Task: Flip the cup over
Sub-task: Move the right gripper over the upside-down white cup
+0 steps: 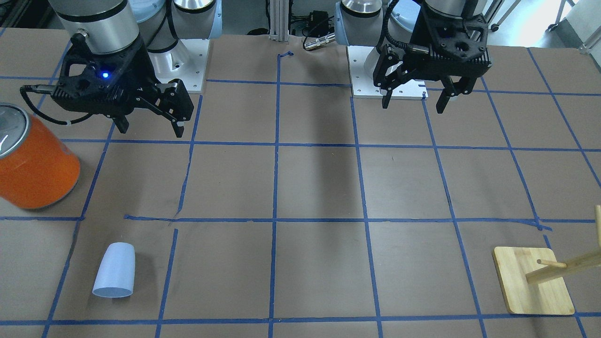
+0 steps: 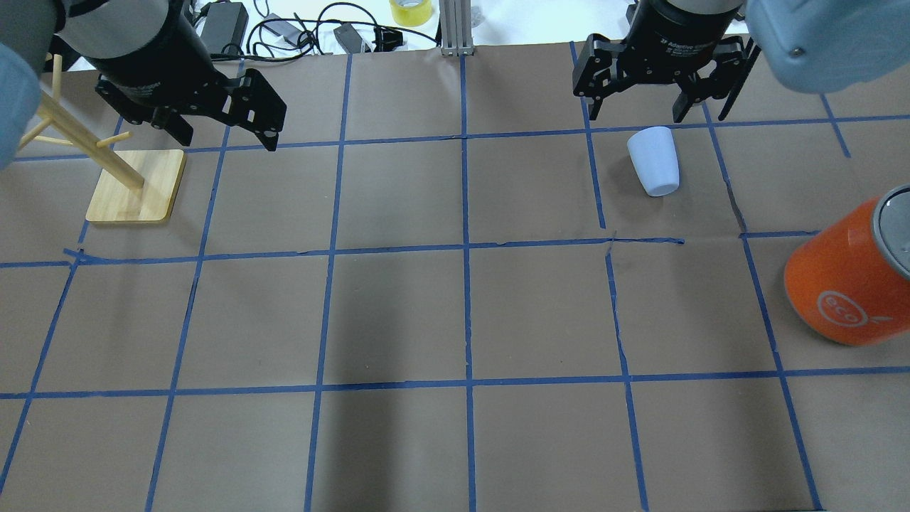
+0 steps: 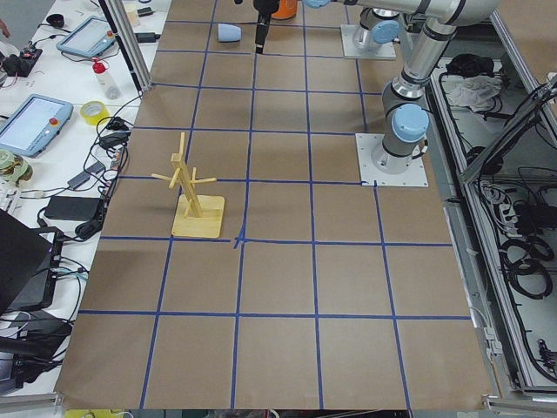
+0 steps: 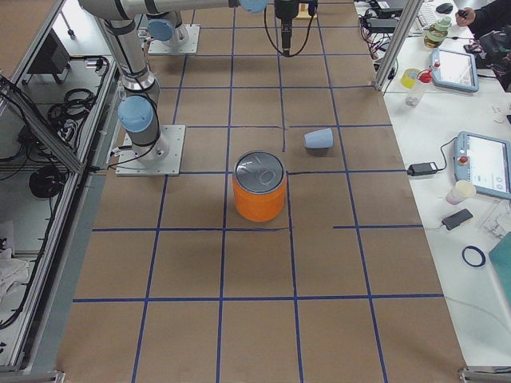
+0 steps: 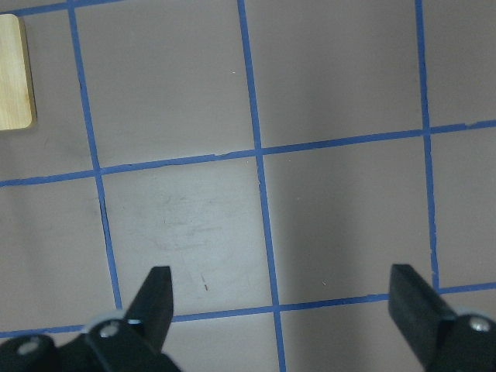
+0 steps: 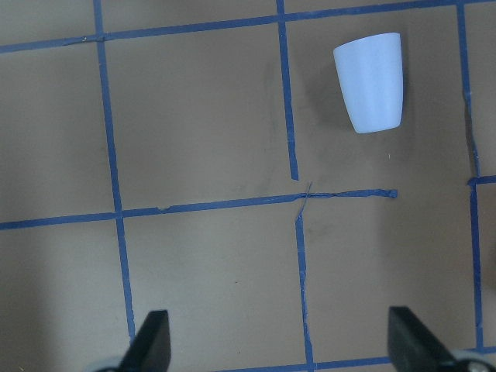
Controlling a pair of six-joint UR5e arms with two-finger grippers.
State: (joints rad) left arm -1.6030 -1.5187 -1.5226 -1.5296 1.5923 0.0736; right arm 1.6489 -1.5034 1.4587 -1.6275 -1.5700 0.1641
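Observation:
The cup (image 1: 115, 270) is a pale lavender-blue tumbler lying on its side on the brown table, wide mouth toward the operators' side. It also shows in the overhead view (image 2: 654, 161), the exterior right view (image 4: 318, 139) and the right wrist view (image 6: 370, 81), there at the upper right, ahead of the fingers. My right gripper (image 1: 151, 129) (image 2: 636, 112) (image 6: 280, 337) hangs open and empty above the table, apart from the cup. My left gripper (image 1: 413, 106) (image 2: 226, 139) (image 5: 283, 298) hangs open and empty on the other side, over bare table.
A large orange can (image 1: 35, 164) (image 2: 846, 277) with a silver top stands upright well in from the table's edge on my right side, close to the cup. A wooden peg rack (image 1: 533, 281) (image 2: 135, 185) stands on my left side. Blue tape lines grid the table.

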